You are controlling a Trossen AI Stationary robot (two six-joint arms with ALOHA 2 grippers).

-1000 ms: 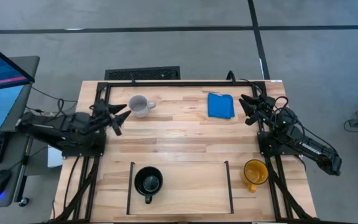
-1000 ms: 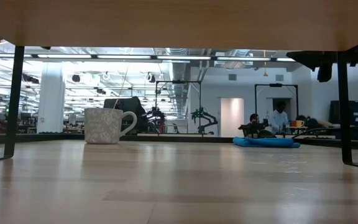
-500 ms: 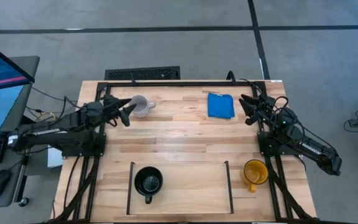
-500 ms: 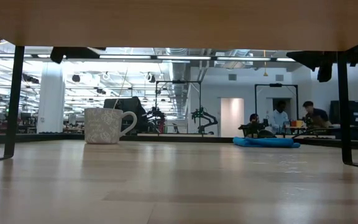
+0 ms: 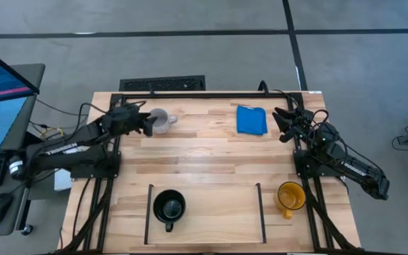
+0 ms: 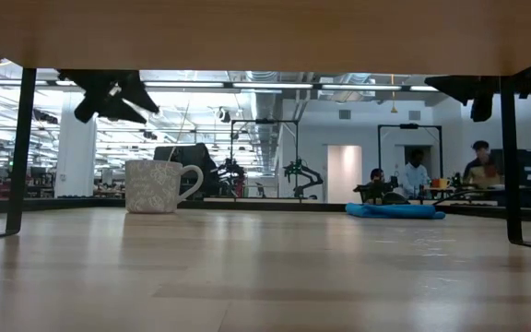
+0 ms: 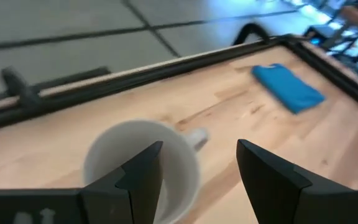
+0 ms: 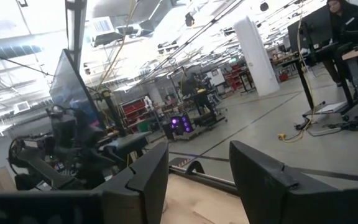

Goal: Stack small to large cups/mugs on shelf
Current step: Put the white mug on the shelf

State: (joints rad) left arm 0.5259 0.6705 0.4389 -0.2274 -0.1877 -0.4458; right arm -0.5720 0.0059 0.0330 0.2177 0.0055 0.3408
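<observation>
Left claw (image 7: 194, 171) part open above grey-white mug (image 7: 143, 163), empty

Clearance on the table and shelf

The black mug (image 5: 168, 207) is occupying the shelf (image 5: 211, 212) at its left upright bar (image 5: 148, 212); the remaining planks toward the right upright bar (image 5: 260, 211) are lying open.

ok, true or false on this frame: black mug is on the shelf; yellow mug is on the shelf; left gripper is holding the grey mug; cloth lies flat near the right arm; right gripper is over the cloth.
1. The black mug stands on the shelf: true.
2. The yellow mug stands on the shelf: false, it is outside the shelf's right bar.
3. The left gripper holds the grey mug: false, it is open above it.
4. The cloth lies flat near the right arm: true.
5. The right gripper is over the cloth: false, it is beside it.
</observation>
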